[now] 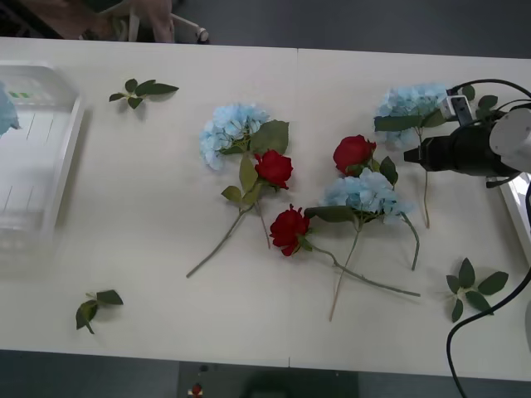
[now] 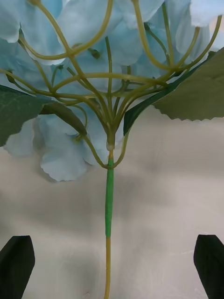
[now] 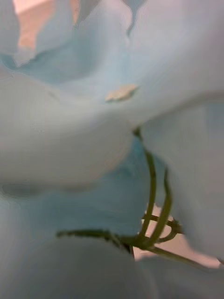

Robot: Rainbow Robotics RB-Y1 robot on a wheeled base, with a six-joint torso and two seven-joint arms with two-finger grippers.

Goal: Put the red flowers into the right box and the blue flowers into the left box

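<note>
White tabletop runs across the front view, with a dark floor strip along its near edge and a seam down the middle. At the left edge sits the left box, its ribbed bottom showing; a green label inside it is too small to read, and a bit of blue bloom shows at its far left side.

Near the middle lie three red flowers: one beside a blue flower, one nearer the front edge, and one farther right. Just beside that last rose lies a second blue flower, stem toward the near edge. A third blue flower lies near the far right corner.

Over that third cluster's stem hovers the right gripper, black fingers spread wide on either side of the green-wrapped stem, not touching it.

Blue petals press close against the left wrist camera; I cannot tell the left gripper's state.

Loose leaf sprigs lie near the far left, the near left and the near right.
</note>
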